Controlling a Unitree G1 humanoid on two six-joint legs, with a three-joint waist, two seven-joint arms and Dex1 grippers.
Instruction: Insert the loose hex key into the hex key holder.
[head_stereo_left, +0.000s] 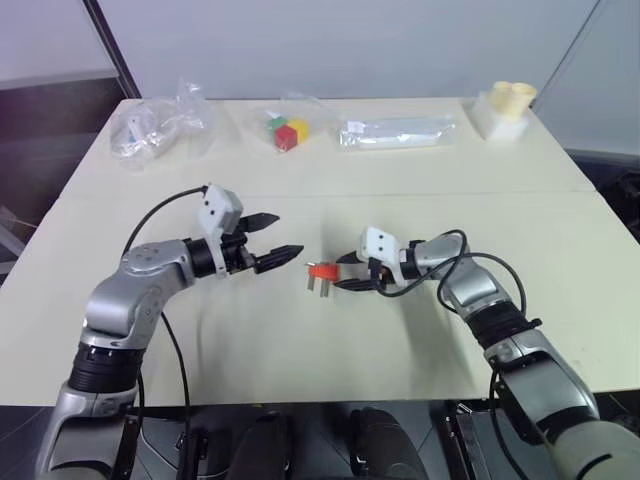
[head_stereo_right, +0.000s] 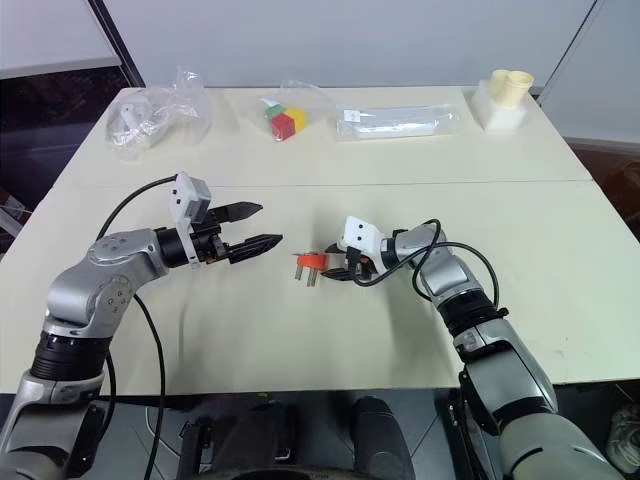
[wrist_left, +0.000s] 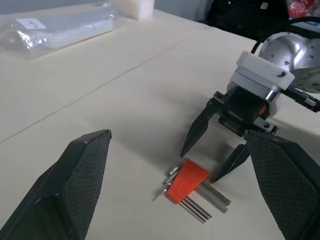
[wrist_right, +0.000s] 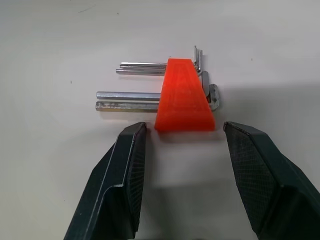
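1. Here we see the hex key holder (wrist_right: 184, 96), a red-orange wedge of plastic, lying flat on the cream table (head_stereo_left: 300, 340) near the middle, between the two grippers.
2. Grey metal keys stick out of one side of the holder, with their bent ends showing on the other side; we cannot tell whether any of these is the loose hex key, and we cannot pick out a separate bare key on the table.
3. The right gripper (wrist_right: 182, 137) points at the holder from the right, its fingers spread apart and gripping nothing. In the right wrist view the fingertips (wrist_right: 134, 135) sit just short of the wide end of the holder, one on each side; we cannot tell if they touch it.
4. The left gripper (head_stereo_left: 270, 240) hangs above the table to the left of the holder, well apart from it, with its fingers spread wide and nothing between them.
5. Along the far edge of the table we see a crumpled clear bag (head_stereo_left: 155, 125), a clear bag with red, green and yellow cubes (head_stereo_left: 287, 130), a long flat clear packet (head_stereo_left: 398, 131) and a white block with pale yellow cups (head_stereo_left: 505, 108).
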